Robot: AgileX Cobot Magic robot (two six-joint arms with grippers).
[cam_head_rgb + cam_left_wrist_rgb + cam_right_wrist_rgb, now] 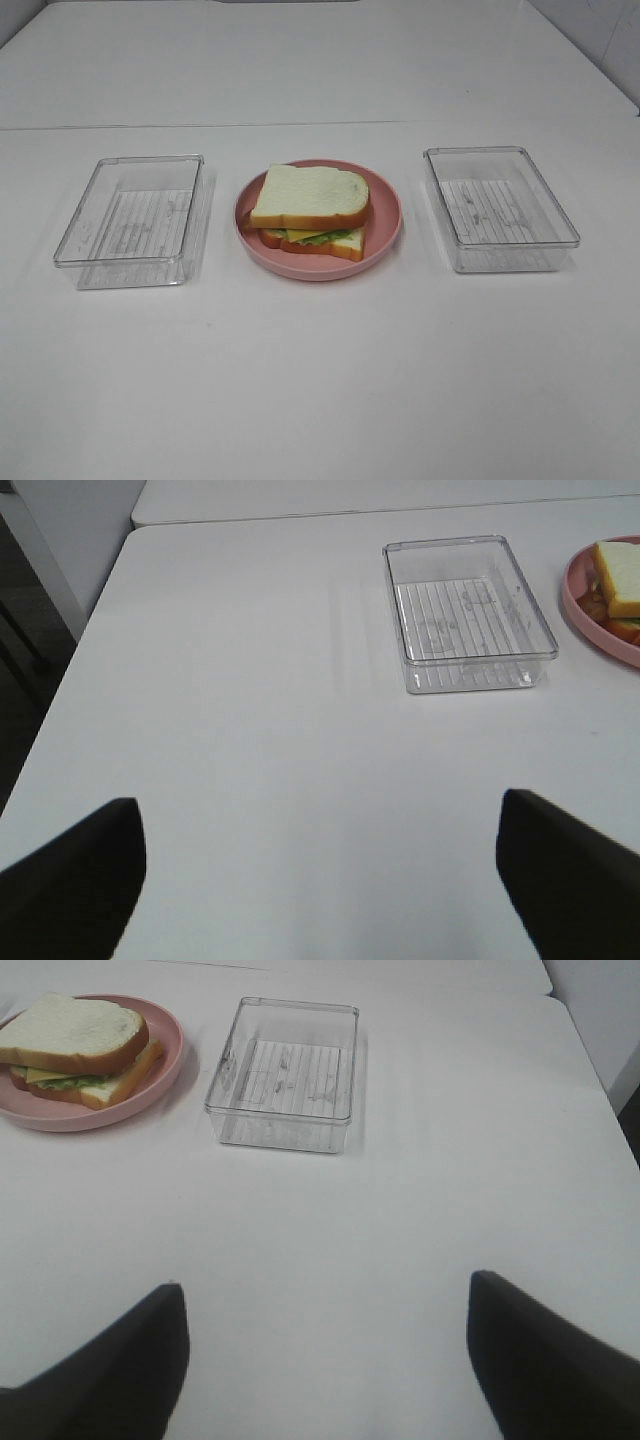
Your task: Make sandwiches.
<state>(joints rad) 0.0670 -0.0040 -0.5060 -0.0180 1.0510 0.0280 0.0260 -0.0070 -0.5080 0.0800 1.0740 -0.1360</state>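
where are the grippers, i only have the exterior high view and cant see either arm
Observer: Both are off your frame. The left gripper is open, over bare table short of the left clear tray.
Operator: and the right one
Observer: The right gripper is open too, holding nothing, with the right clear tray ahead of it.
Operator: anything in the trays from closer up
Observer: No, both wrist views show only ribbed floors. The right wrist view also shows the sandwich side on: lettuce and cheese between the slices, on the pink plate.
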